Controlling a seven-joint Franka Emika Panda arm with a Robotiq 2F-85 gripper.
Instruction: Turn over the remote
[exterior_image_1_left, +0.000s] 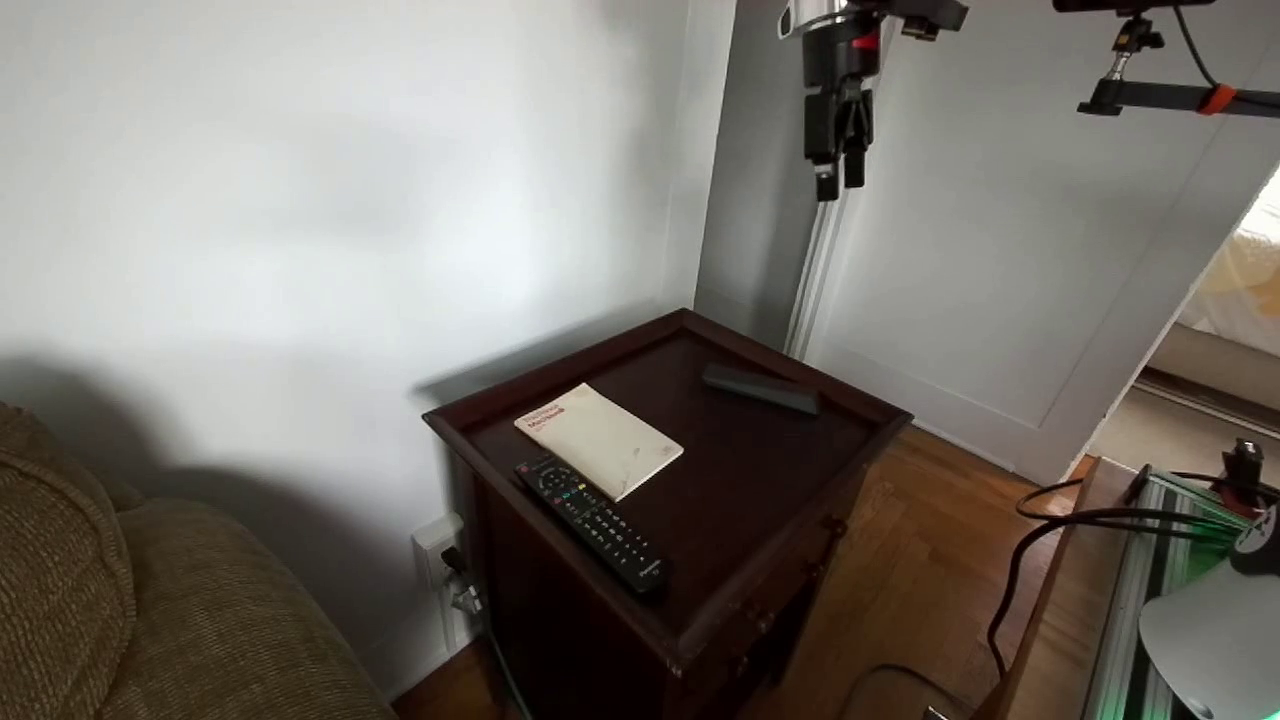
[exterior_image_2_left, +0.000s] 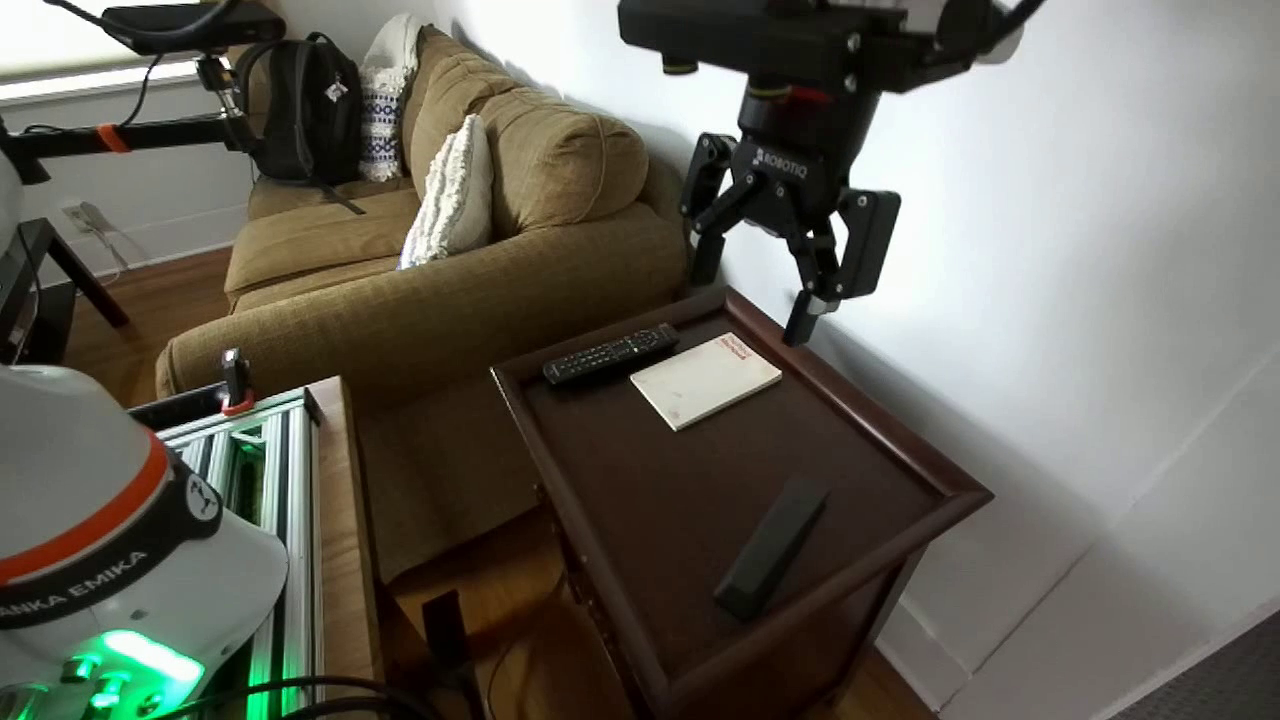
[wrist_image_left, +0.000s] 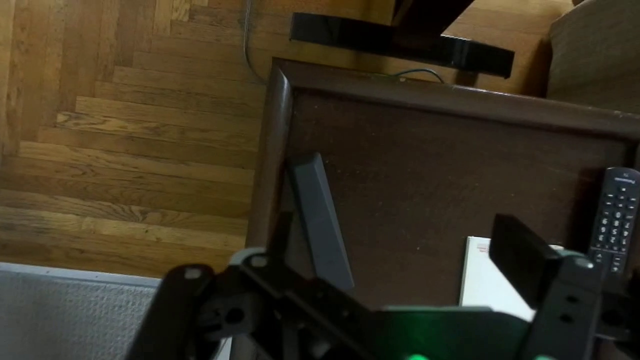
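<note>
The remote (exterior_image_1_left: 760, 388) is a short, slim, dark grey bar with a plain upper face. It lies on the dark wooden side table, near the rim at the end away from the sofa. It also shows in an exterior view (exterior_image_2_left: 770, 550) and in the wrist view (wrist_image_left: 322, 220), where its lower end runs behind a gripper finger. My gripper (exterior_image_1_left: 840, 182) is open and empty, pointing down, well above the table. In an exterior view the gripper (exterior_image_2_left: 753, 298) has its fingers wide apart. In the wrist view the gripper (wrist_image_left: 394, 227) spans from the remote to the paper.
A longer black remote with pale buttons (exterior_image_1_left: 595, 520) lies along the sofa-side edge. A cream paper booklet (exterior_image_1_left: 600, 440) lies beside it. The side table (exterior_image_2_left: 620, 480) has a raised rim and stands against the white wall (exterior_image_1_left: 400, 180). A brown sofa (exterior_image_2_left: 440, 290) stands close by.
</note>
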